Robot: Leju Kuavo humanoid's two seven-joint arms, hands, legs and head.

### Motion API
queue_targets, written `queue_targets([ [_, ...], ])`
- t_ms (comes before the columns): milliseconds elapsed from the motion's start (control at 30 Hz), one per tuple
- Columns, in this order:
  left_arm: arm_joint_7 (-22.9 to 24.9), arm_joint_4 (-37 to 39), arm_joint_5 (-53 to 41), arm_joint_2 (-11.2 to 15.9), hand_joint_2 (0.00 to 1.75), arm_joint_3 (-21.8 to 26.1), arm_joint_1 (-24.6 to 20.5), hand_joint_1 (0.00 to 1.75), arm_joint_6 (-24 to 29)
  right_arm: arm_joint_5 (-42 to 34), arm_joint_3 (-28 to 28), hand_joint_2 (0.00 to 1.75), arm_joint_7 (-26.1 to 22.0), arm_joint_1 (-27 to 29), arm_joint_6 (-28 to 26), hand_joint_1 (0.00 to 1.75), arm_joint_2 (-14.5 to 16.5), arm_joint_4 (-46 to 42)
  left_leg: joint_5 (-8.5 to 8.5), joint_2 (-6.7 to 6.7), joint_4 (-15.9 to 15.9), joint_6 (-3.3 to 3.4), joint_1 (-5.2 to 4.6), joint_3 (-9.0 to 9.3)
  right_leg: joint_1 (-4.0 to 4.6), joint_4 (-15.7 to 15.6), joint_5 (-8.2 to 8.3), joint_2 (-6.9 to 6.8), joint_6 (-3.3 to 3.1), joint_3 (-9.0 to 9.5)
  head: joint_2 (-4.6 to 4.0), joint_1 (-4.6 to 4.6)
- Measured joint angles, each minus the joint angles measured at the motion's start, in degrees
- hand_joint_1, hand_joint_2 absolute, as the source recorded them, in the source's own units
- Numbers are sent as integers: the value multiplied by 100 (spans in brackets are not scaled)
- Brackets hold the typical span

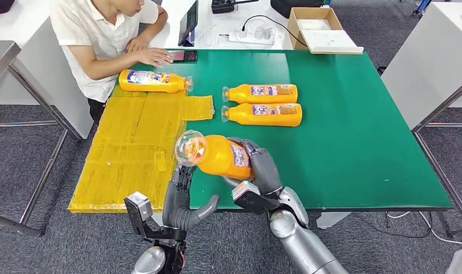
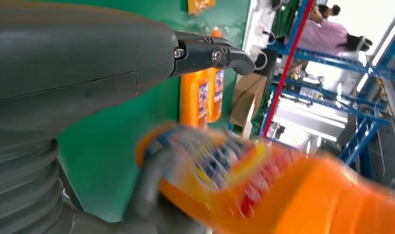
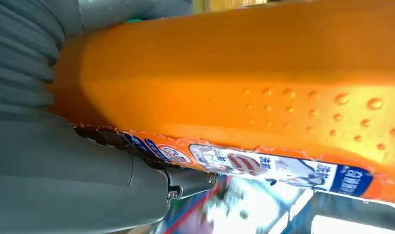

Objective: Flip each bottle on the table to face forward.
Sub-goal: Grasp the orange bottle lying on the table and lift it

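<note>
Above the near table edge, at about six o'clock from the green mat's (image 1: pixel 343 142) centre in the head view, the right hand (image 1: pixel 262 166) is wrapped around the body of an orange bottle (image 1: pixel 217 155), lifted clear of the surface with its clear cap pointing toward nine o'clock. The left hand (image 1: pixel 182 200) sits just below the cap end, fingers reaching up under the neck; whether they touch the bottle I cannot tell. Two more bottles (image 1: pixel 262 103) lie side by side toward twelve o'clock, labels up, caps toward nine. A fourth bottle (image 1: pixel 153 80) lies at about ten o'clock just beyond the yellow sheet (image 1: pixel 132 148), close to a seated person's hand (image 1: pixel 154 56).

From the left wrist, the held bottle (image 2: pixel 264 180) is smeared with blur, which suggests it is turning. The left hand (image 2: pixel 88 73) shows a dark finger extended above it, and a grey digit appears to lie against the label's near end. The bottle pair (image 2: pixel 203 95) stands out against the green beyond.

From the right wrist, the bottle (image 3: pixel 244 78) fills the frame, its wall beaded with raised dots or droplets, the label's (image 3: pixel 264 168) edge running beside the right hand (image 3: pixel 64 165).

The main risk, as I judge it, is a slip mid-rotation: a smooth plastic wall, possibly wet, is held by one hand over the table's lip, so a loosened hold could send the bottle to the floor. A late handover to the left hand could also twist the label the wrong way.
</note>
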Motion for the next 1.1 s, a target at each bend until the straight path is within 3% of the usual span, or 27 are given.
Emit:
queue_targets([
  [200, -83, -79, 67, -34, 175, 26, -18, 0, -76, 108, 696, 175, -18, -123, 519, 175, 318, 700, 0, 3, 0, 0, 2, 0, 1, 1, -1, 1, -1, -3, 0, 1],
  [467, 198, -151, 724, -55, 175, 225, 6, 2, -63, 247, 1177, 175, -14, -354, 364, 175, 574, 1296, 1, 5, 0, 0, 0, -1, -1, 0, -1, 2, -1, -5, 0, 0],
  [567, 175, -154, 827, -65, 175, 292, 28, 133, 67, 234, 1312, 175, 59, -367, 285, 175, 589, 1342, 0, 7, 0, 0, 0, -1, -1, 0, 0, 3, -1, -6, -1, 1],
  [600, 156, -158, 828, -69, 175, 300, 37, 175, 102, 218, 1342, 175, 71, -371, 260, 162, 592, 1353, 0, 7, 0, 0, 0, -1, -1, 0, 0, 3, -1, -6, -1, 1],
  [700, 211, -165, 842, -73, 175, 322, 58, 175, 113, 217, 1409, 175, 77, -374, 121, 72, 593, 1391, 0, 7, 0, -1, 0, -2, 0, 0, -1, 3, -1, -9, 0, 1],
  [733, 247, -163, 844, -73, 175, 333, 59, 175, 108, 217, 1424, 175, 67, -370, 72, 54, 592, 1404, 0, 7, 0, -1, 0, -2, 0, 0, -1, 3, -1, -9, 1, 0],
  [767, 281, -161, 852, -72, 175, 344, 58, 175, 97, 215, 1435, 175, 51, -361, 32, 54, 592, 1416, -1, 7, 0, -1, 0, -2, 0, 0, -1, 4, -1, -10, 1, 0],
  [800, 303, -158, 866, -72, 175, 355, 57, 175, 81, 212, 1444, 175, 34, -349, 1, 41, 591, 1426, -1, 8, 0, -1, 0, -2, 0, 0, -1, 4, -1, -10, 1, 1],
  [900, 334, -157, 904, -72, 175, 384, 50, 175, 46, 208, 1470, 44, -9, -300, -38, 0, 587, 1437, -1, 8, 0, -2, 0, -2, 0, 0, -1, 4, -1, -10, 0, 2],
  [933, 339, -157, 919, -72, 175, 397, 43, 175, 36, 202, 1476, 0, -33, -281, -50, 0, 585, 1437, -1, 7, 0, -1, 0, -2, 0, 0, -1, 4, -1, -10, 0, 2],
  [1100, 356, -174, 1156, -69, 175, 446, 30, 175, -112, -64, 1446, 0, -507, -25, -397, 0, 523, 1294, -1, 4, 0, -1, 0, -3, -1, 0, -1, 2, -1, -10, -1, 2],
])
